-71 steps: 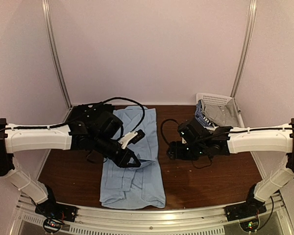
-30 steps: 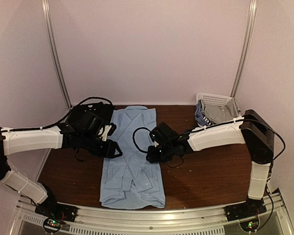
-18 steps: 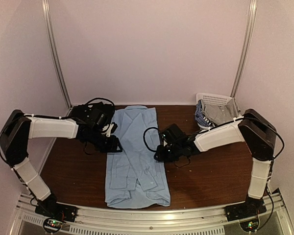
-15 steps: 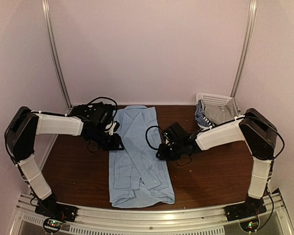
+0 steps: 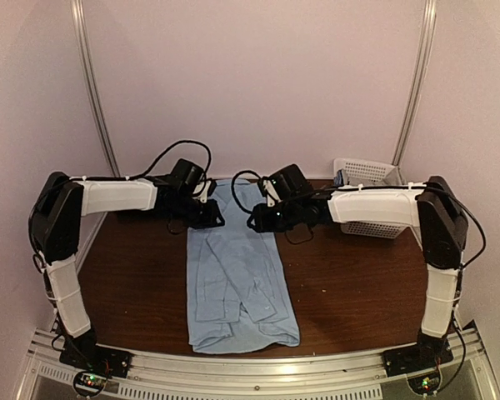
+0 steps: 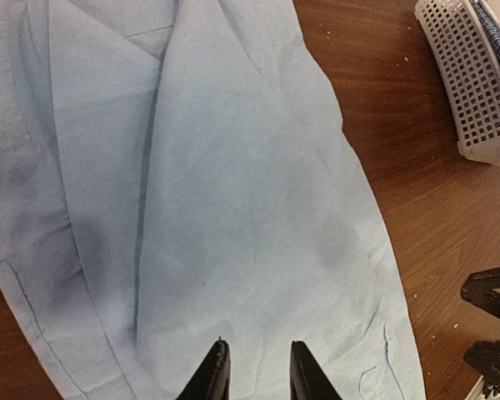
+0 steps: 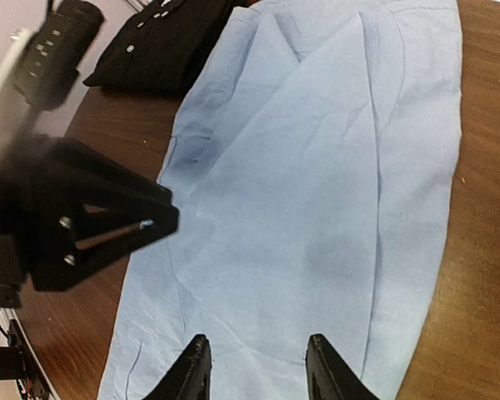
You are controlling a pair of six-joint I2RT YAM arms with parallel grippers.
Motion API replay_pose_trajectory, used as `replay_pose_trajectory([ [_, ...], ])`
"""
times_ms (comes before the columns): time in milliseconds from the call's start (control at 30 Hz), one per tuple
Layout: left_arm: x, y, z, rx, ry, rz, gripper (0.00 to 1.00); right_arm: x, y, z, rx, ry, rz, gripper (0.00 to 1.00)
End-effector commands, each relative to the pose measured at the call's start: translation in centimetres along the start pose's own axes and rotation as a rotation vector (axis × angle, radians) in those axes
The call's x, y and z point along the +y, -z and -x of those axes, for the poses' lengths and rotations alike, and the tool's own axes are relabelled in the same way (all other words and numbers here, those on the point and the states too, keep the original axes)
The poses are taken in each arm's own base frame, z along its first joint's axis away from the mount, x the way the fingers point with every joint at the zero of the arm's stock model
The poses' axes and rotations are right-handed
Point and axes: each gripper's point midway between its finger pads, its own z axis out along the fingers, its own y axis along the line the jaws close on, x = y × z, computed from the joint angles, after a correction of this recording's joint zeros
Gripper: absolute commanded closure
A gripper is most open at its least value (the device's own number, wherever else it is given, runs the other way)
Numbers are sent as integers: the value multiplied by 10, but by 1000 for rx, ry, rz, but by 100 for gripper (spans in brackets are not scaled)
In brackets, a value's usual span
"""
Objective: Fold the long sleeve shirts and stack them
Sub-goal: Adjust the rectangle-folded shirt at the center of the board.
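The light blue shirt [image 5: 237, 279] lies lengthwise down the middle of the table, partly folded into a long strip with its sleeves tucked over it. My left gripper [image 5: 217, 221] hovers over its far left edge, and my right gripper [image 5: 255, 222] over its far right edge. In the left wrist view the left gripper [image 6: 257, 373] is open a little over blue cloth [image 6: 233, 208], holding nothing. In the right wrist view the right gripper [image 7: 259, 367] is partly open over the same shirt [image 7: 317, 183]. The black shirt [image 7: 158, 42] lies folded at the far left, beyond the blue one.
The white lattice basket [image 5: 372, 218] stands at the back right with checked cloth in it; it also shows in the left wrist view [image 6: 471, 92]. Bare brown table [image 5: 367, 292] lies on both sides of the shirt. The table's metal front rail [image 5: 250, 371] runs just beyond the shirt's near end.
Both arms have swung from the shirt's middle to its far end and now face each other there. The blue shirt has slid slightly right and lies straighter.
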Motion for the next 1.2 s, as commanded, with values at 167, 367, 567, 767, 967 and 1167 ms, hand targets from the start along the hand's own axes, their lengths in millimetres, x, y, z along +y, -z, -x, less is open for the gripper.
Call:
replay_pose_trajectory([
  [167, 21, -61, 23, 36, -8, 31, 75, -35, -74, 2, 80, -13, 59, 63],
  [367, 44, -84, 40, 43, 2, 45, 76, -76, -103, -4, 106, -83, 22, 65],
  [567, 61, -113, 64, 44, -6, 47, 77, -116, -115, 7, 92, -164, -18, 66],
  [767, 50, -106, 106, -5, -44, 10, 76, -104, -98, 34, 58, -137, -8, 65],
  [967, 35, -69, 119, -41, -33, 13, 75, -95, -58, 48, 27, -95, -46, 61],
  [1167, 32, -20, 68, -26, 44, 18, 74, -79, -12, 13, 59, -59, -39, 54],
])
